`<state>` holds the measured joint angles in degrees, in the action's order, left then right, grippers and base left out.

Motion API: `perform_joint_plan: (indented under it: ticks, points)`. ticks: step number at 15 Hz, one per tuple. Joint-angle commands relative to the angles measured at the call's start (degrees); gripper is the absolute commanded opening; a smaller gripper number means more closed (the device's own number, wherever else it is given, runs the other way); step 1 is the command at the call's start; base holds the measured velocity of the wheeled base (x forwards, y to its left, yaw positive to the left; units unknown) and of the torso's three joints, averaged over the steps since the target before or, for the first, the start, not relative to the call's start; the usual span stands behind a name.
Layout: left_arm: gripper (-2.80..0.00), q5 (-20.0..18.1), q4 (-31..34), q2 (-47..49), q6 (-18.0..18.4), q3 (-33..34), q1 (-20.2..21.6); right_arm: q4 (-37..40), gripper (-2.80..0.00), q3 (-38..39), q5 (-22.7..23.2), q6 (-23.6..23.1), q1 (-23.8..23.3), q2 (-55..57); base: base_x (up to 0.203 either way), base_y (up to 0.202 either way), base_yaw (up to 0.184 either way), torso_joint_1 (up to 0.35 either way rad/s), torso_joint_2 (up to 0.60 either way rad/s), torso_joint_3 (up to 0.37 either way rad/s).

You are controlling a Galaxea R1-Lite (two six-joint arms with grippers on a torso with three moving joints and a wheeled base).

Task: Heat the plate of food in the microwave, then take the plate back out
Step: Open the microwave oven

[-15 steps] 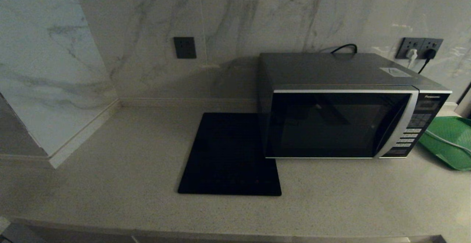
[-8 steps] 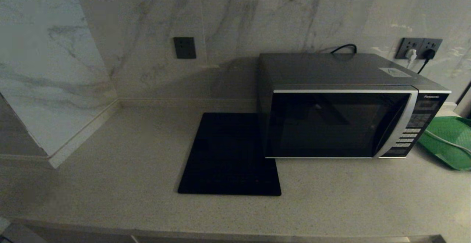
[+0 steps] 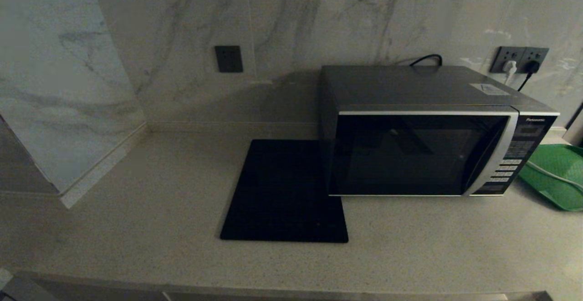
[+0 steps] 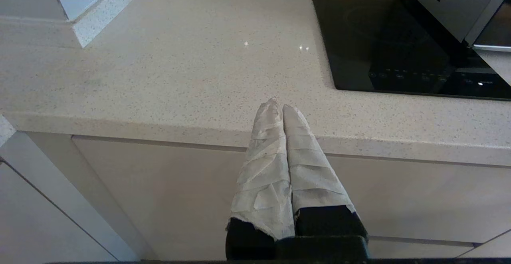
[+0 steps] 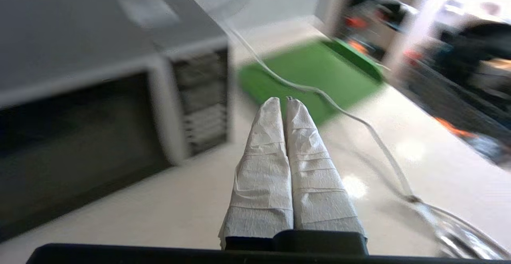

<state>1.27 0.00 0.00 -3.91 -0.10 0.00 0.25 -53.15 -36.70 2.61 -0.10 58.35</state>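
Note:
The silver-grey microwave (image 3: 423, 141) stands at the right of the counter with its dark glass door shut; its button-panel side also shows in the right wrist view (image 5: 119, 108). The plate of food is out of view. Neither arm shows in the head view. My left gripper (image 4: 279, 105) is shut and empty, hanging just off the counter's front edge, left of the black mat. My right gripper (image 5: 281, 101) is shut and empty, above the counter in front of the microwave's right end, pointing toward the green tray.
A flat black square mat (image 3: 284, 191) lies left of the microwave. A green tray (image 3: 558, 173) with a white cable (image 5: 351, 116) across it sits to the right. Wall sockets (image 3: 519, 59) are behind. A marble wall block (image 3: 68, 109) stands at the left.

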Motion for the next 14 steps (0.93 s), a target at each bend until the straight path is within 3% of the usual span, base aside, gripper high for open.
perform_joint_plan:
  ticks: [1,5,6,9,12,14]
  points:
    - [-2.8,0.05,0.0,0.0,-0.05,0.01,0.0,-5.05,-2.8,3.09,-2.94,-1.14,0.08,10.73,0.0,0.0,0.0,0.0,0.0,0.0]
    - [-2.8,0.05,0.0,0.0,-0.05,0.01,0.0,-15.91,-2.8,4.48,-3.58,-1.45,0.21,20.8,0.0,0.0,0.0,0.0,0.0,0.0]
    - [-2.8,0.05,0.0,0.0,-0.05,0.01,0.0,-19.07,0.0,4.7,-4.0,-1.44,0.2,23.54,0.0,0.0,0.0,0.0,0.0,0.0]
    - [-2.8,0.05,0.0,0.0,-0.05,0.01,0.0,-25.74,0.0,4.55,-5.21,-1.45,0.48,31.05,0.0,0.0,0.0,0.0,0.0,0.0]
    - [-2.8,0.05,0.0,0.0,-0.05,0.01,0.0,-30.64,0.0,4.69,-9.57,-0.73,3.08,37.06,0.0,0.0,0.0,0.0,0.0,0.0]
    - [-2.8,0.05,0.0,0.0,-0.05,0.01,0.0,-34.19,0.0,8.17,-9.94,0.13,4.91,37.07,0.0,0.0,0.0,0.0,0.0,0.0]
